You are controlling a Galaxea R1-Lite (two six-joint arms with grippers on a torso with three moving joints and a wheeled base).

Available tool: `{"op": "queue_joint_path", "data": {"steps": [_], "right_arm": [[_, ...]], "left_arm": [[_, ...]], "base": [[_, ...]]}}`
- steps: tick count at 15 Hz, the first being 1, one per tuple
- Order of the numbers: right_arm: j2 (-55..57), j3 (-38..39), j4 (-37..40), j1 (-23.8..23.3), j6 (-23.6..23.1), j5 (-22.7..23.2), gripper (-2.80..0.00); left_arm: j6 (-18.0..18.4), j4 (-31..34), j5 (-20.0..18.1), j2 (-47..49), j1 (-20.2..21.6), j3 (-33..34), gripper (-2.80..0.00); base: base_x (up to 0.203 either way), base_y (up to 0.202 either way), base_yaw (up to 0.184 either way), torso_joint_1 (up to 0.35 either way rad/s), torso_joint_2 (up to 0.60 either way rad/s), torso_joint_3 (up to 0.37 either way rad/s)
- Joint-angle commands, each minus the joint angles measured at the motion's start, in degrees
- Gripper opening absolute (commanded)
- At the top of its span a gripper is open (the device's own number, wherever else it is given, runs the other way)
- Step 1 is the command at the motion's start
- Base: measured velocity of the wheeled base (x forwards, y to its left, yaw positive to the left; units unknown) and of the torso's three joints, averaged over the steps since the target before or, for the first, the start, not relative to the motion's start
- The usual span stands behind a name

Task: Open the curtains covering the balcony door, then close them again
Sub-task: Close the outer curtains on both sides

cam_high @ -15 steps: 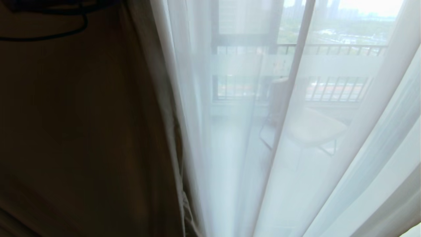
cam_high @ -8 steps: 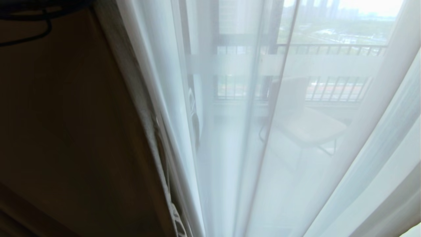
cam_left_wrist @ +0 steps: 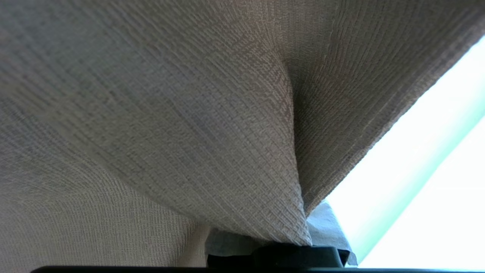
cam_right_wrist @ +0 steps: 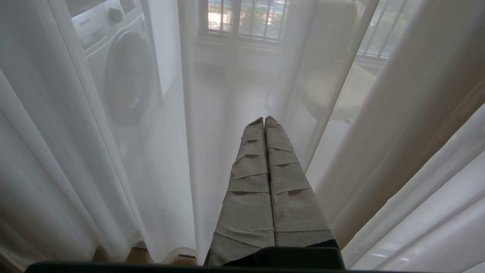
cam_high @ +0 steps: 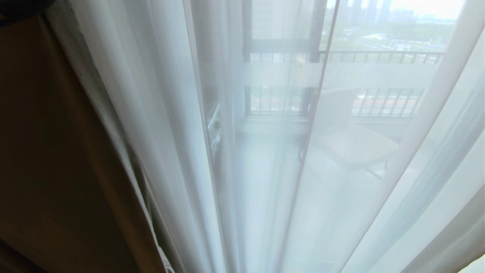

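Observation:
The heavy beige drape point(cam_high: 57, 151) of the curtains hangs at the left of the head view, its edge slanting away leftward. In the left wrist view its ribbed cloth point(cam_left_wrist: 189, 113) is gathered to a point at my left gripper point(cam_left_wrist: 295, 248), which is shut on it; the fingers are partly hidden under the fabric. White sheers point(cam_high: 159, 132) cover everything else. Behind them the balcony door shows dimly by its frosted band point(cam_high: 371, 76). My right gripper point(cam_right_wrist: 264, 119) is shut and empty, pointing at the sheers point(cam_right_wrist: 75, 151) without touching them.
Through the sheers I see a pale chair point(cam_high: 352, 144) on the balcony, a barred railing point(cam_high: 382, 57) and a white washing machine point(cam_right_wrist: 121, 68) at the left. More sheer folds point(cam_high: 447, 170) hang at the right.
The beige drape's edge has swept far to the left in the head view, uncovering more sheer and the washing machine behind it. The chair and railing have stayed in place.

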Motion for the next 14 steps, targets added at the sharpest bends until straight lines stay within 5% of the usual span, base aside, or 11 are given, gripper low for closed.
{"op": "queue_joint_path", "data": {"steps": [1, 10, 11, 14], "right_arm": [[0.0, 0.0, 0.0, 0.0, -0.1, 0.0, -2.80], [0.0, 0.0, 0.0, 0.0, -0.1, 0.0, -2.80], [0.0, 0.0, 0.0, 0.0, -0.1, 0.0, -2.80], [0.0, 0.0, 0.0, 0.0, -0.1, 0.0, -2.80]], "left_arm": [[0.0, 0.0, -0.1, -1.1, 1.1, 1.0, -2.80], [0.1, 0.2, -0.2, -1.3, 1.0, 1.7, -2.80], [0.1, 0.2, -0.2, -1.4, 0.9, 1.7, 0.00], [0.1, 0.2, -0.2, -3.0, 0.8, 3.2, 0.00]], "base": [[0.000, 0.000, 0.000, 0.000, 0.00, 0.000], [0.000, 0.000, 0.000, 0.000, 0.00, 0.000], [0.000, 0.000, 0.000, 0.000, 0.00, 0.000], [0.000, 0.000, 0.000, 0.000, 0.00, 0.000]]}}
